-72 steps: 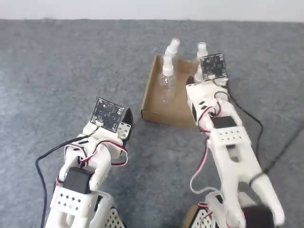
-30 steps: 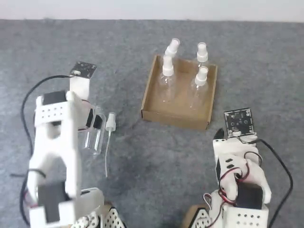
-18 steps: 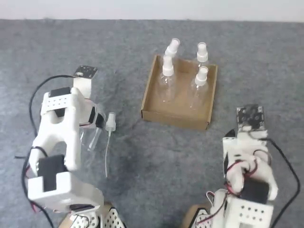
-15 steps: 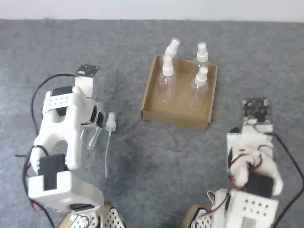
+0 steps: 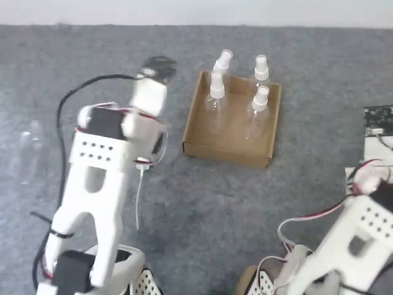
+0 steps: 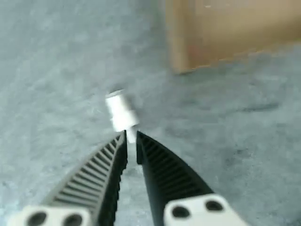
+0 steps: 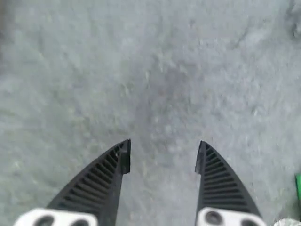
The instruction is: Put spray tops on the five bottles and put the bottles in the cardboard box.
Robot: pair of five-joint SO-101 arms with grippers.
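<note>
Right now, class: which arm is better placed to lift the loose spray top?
Left. The left tool hangs shut and empty above the spray top beside the cardboard box; the right tool hangs open over bare carpet.

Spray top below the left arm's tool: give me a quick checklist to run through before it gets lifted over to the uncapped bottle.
1. Left tool shut on the spray top: not ok, the fingers are shut on nothing, above its white head.
2. Dip tube free: ok, it lies loose on the carpet.
3. Uncapped bottle standing ready: not ok, it looks to be lying down, well off to the side.
4. Right tool free to help: ok, open over bare carpet.
5. Room in the cardboard box: ok, four capped bottles stand at the back and the front is free.
</note>
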